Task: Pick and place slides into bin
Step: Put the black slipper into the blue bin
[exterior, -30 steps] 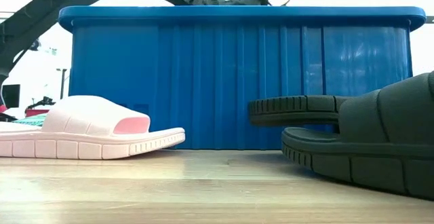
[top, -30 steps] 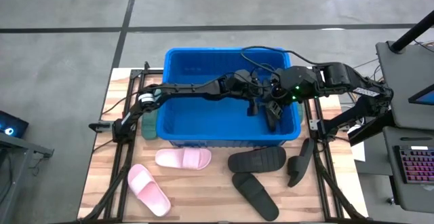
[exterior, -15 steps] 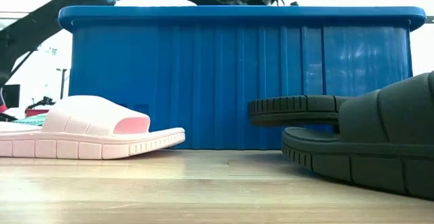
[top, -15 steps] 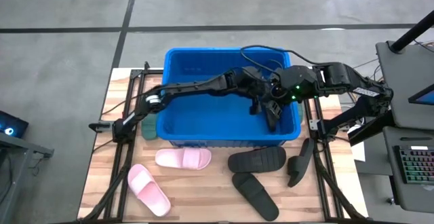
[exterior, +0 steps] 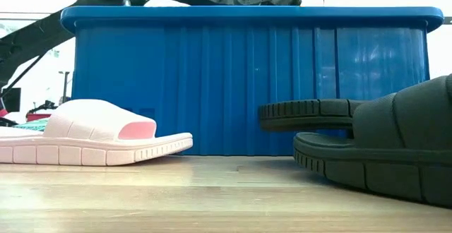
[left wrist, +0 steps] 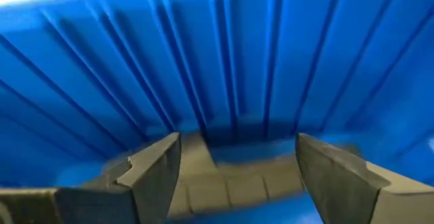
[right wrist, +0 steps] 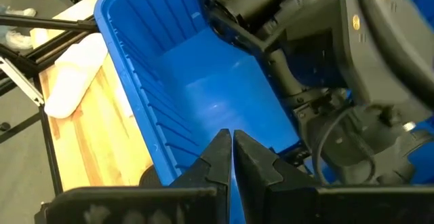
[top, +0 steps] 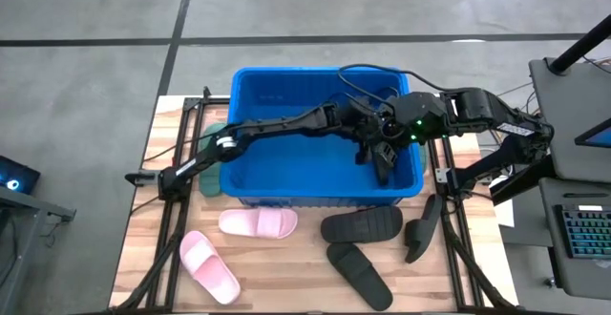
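High view is showing both arms reaching into the bin (top: pixel 250 183); the left gripper (top: pixel 362 146) is hanging with fingers spread, empty, and the right gripper (top: pixel 382 167) pinched shut on nothing; five slides are lying at six o'clock, so the next move is calling for fetching a black slide (top: pixel 361 225).

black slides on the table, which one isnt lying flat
The black slide nearest the table's right edge: it stands tipped on its side, while the black one by the bin is propped up and only the front one lies flat.
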Robot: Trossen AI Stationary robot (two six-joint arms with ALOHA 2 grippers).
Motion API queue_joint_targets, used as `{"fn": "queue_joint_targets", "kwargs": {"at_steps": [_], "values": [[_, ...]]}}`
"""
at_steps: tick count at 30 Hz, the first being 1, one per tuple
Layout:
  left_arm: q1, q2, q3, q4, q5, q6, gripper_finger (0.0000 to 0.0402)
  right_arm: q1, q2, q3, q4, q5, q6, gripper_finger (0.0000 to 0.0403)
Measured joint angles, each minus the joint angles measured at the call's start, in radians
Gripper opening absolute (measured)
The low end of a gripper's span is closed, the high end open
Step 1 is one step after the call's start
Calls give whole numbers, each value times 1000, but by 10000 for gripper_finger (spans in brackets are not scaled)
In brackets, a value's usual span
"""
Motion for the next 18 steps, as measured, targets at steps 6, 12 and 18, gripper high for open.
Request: {"fn": "queue_joint_targets", "kwargs": {"at_steps": [6, 12, 18], "values": [[0, 20, -3, -10, -48, -25, 271, 0, 0, 0, 2, 0, -5, 8], [-2, 28, -2, -2, -55, -61, 271, 0, 0, 0, 5, 0, -5, 8], [-5, 28, -16, -71, -35, -85, 271, 0, 0, 0, 28, 0, -5, 8]]}}
